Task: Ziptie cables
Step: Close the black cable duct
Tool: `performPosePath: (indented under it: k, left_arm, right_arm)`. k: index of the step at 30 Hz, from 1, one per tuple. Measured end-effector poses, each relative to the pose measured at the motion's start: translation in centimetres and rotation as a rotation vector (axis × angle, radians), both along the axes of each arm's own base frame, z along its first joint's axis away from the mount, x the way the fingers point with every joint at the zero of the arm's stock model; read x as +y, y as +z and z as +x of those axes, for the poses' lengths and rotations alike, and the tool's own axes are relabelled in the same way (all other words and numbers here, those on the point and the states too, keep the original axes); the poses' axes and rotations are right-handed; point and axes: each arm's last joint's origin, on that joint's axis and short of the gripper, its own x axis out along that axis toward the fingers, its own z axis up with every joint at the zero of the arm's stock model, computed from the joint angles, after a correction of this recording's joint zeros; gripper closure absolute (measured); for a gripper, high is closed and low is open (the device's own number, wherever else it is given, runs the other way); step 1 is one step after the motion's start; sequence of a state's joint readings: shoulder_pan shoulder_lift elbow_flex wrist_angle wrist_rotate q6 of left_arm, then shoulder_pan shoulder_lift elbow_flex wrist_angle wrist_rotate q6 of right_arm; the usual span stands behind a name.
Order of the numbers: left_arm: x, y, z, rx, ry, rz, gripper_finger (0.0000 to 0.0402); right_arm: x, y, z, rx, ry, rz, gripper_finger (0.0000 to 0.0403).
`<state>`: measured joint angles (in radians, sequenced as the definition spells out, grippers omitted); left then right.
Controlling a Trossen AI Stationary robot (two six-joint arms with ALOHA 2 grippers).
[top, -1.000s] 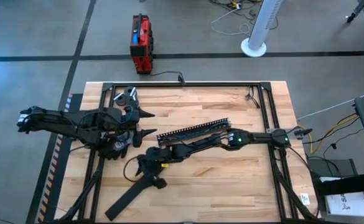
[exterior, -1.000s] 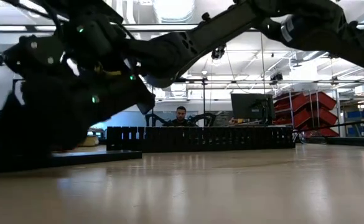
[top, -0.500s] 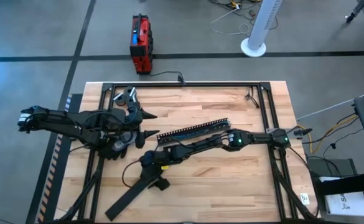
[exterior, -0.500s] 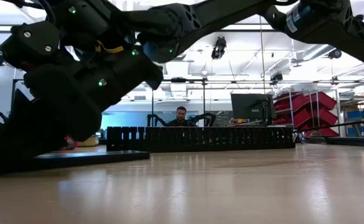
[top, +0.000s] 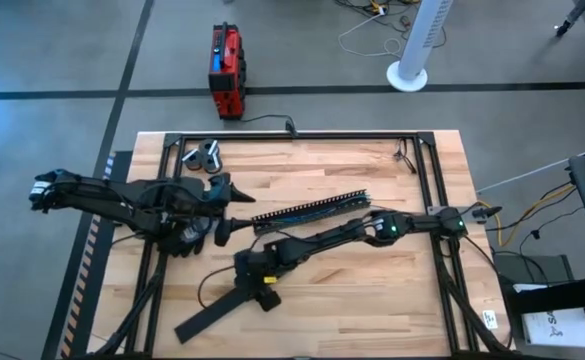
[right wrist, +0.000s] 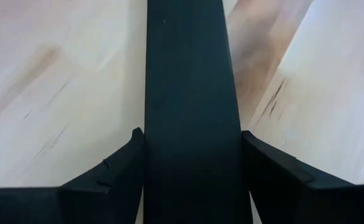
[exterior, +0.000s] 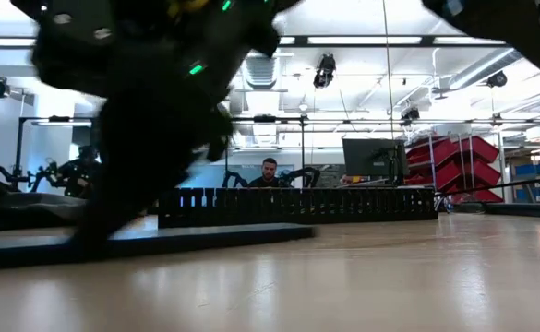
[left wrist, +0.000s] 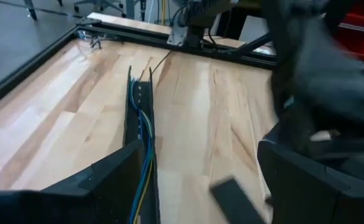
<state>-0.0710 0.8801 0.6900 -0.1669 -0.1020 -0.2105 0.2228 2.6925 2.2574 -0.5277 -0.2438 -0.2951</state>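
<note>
A long black comb-toothed duct (top: 312,210) lies slantwise on the middle of the wooden table. The blue, green and dark cables (left wrist: 145,134) run along inside it. My left gripper (top: 234,208) stands open at the duct's left end; the duct's near end reaches between its fingers (left wrist: 116,177) without touching them. The duct's flat black lid (top: 217,315) lies near the table's front left. My right gripper (top: 259,285) is shut on the lid's right end. My right gripper pinches the flat lid across its width, one finger (right wrist: 122,165) on each long edge (right wrist: 154,149), near the lid's right end. The fingers come from above, slanting toward the table's left, and look along the lid. The lid stays low along the table (exterior: 186,242).
A black metal frame (top: 292,137) borders the table. A silvery tool (top: 202,155) lies at the back left. A thin dark cord (top: 204,280) loops on the wood beside the lid. On the floor beyond stands a red box (top: 226,68). A person (exterior: 268,171) sits far behind the table.
My right gripper has gone a little toward the table's near and right edges, taking the lid's right end with it. The lid has slid and swung on the table, and it now reaches farther across the low view.
</note>
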Motion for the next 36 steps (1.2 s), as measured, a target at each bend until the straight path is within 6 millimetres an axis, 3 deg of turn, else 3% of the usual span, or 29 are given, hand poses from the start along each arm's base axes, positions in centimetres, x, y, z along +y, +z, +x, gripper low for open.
performPosePath:
  k: [7,15,22,29,36]
  left_arm:
    - [-0.1,-1.4,1.2,0.031,0.013,-0.040,0.0098]
    - [-0.6,-2.9,2.6,0.097,-0.004,-0.120,0.0104]
    - [-0.5,-2.2,2.4,0.059,-0.015,-0.101,0.0100]
    - [-0.7,-2.4,2.2,0.067,-0.024,-0.092,0.0102]
    - [-0.7,-3.0,2.1,0.086,-0.022,-0.093,0.0105]
  right_arm:
    - [2.3,3.0,-3.7,0.274,-0.030,-0.143,0.0186]
    - [4.9,3.6,-7.6,0.543,-0.130,-0.289,0.0189]
    - [6.7,4.7,-10.7,0.687,-0.201,-0.451,0.0175]
    - [5.6,7.1,-13.7,0.771,-0.282,-0.566,0.0180]
    - [3.3,9.5,-17.9,0.729,-0.481,-0.619,0.0102]
